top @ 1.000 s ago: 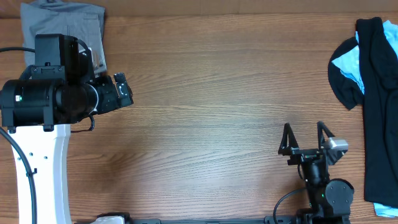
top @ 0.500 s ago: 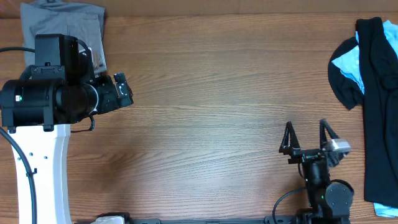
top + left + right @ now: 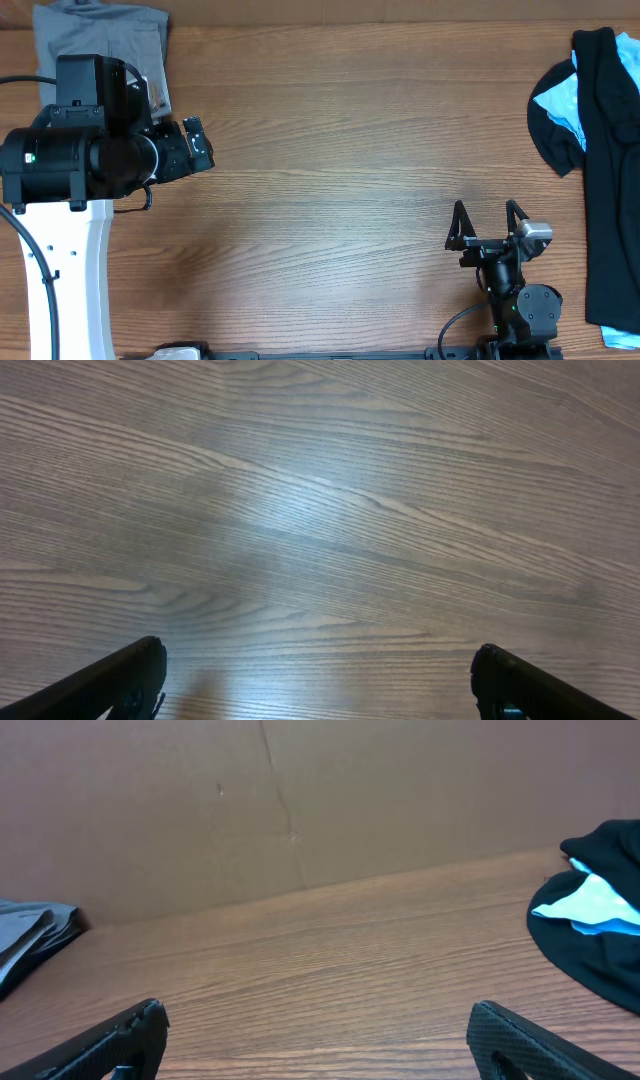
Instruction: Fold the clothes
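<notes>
One grey garment (image 3: 100,35) looks folded; the black pile (image 3: 610,180) lies unfolded; left end effector (image 3: 320,665) and right end effector (image 3: 485,210) gape empty.

no legible text, no labels, no brand names, no numbers or signs readable in any view
</notes>
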`<act>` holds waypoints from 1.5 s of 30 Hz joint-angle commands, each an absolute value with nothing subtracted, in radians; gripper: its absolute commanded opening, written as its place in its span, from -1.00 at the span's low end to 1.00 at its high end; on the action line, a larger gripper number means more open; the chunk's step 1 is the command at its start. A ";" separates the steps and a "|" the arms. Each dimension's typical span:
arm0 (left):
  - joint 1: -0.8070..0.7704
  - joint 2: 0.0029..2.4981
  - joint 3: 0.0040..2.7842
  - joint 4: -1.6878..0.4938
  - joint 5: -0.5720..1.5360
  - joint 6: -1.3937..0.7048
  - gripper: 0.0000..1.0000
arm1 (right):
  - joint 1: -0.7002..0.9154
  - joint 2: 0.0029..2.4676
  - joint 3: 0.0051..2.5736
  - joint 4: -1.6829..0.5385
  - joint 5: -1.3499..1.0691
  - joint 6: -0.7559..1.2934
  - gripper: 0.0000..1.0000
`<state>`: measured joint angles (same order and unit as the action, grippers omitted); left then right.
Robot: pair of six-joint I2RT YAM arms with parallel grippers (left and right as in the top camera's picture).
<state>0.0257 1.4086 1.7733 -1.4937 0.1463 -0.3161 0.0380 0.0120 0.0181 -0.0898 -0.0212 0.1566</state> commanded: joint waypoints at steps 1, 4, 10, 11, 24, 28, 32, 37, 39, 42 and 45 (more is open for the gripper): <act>0.026 1.414 1.769 -1.492 0.154 -0.329 1.00 | 0.031 0.003 0.008 -0.084 -0.015 0.152 1.00; 0.026 1.414 1.769 -1.492 0.154 -0.329 0.99 | 0.031 0.003 0.008 -0.084 -0.015 0.152 1.00; 0.026 1.414 1.769 -1.492 0.154 -0.329 1.00 | 0.031 0.003 0.008 -0.084 -0.015 0.152 1.00; 0.026 1.414 1.769 -1.492 0.154 -0.329 0.99 | 0.031 0.003 0.008 -0.084 -0.015 0.152 1.00; 0.025 1.403 1.769 -1.509 0.136 -0.297 1.00 | 0.031 0.003 0.008 -0.084 -0.015 0.152 1.00; 0.025 1.342 1.768 -1.512 0.117 -0.294 0.99 | 0.031 0.003 0.008 -0.084 -0.015 0.152 1.00; 0.016 1.236 1.703 -1.473 0.123 -0.331 1.00 | 0.031 0.003 0.008 -0.084 -0.015 0.152 1.00; -0.003 1.032 1.447 -1.268 0.124 -0.330 1.00 | 0.031 0.003 0.008 -0.084 -0.015 0.152 1.00; -0.008 0.933 1.304 -1.162 0.124 -0.330 1.00 | 0.031 0.003 0.008 -0.084 -0.015 0.152 1.00; -0.008 0.737 1.034 -0.951 0.123 -0.329 1.00 | 0.031 0.003 0.008 -0.084 -0.015 0.152 1.00; -0.008 0.595 0.839 -0.750 0.120 -0.329 1.00 | 0.031 0.003 0.008 -0.084 -0.015 0.152 1.00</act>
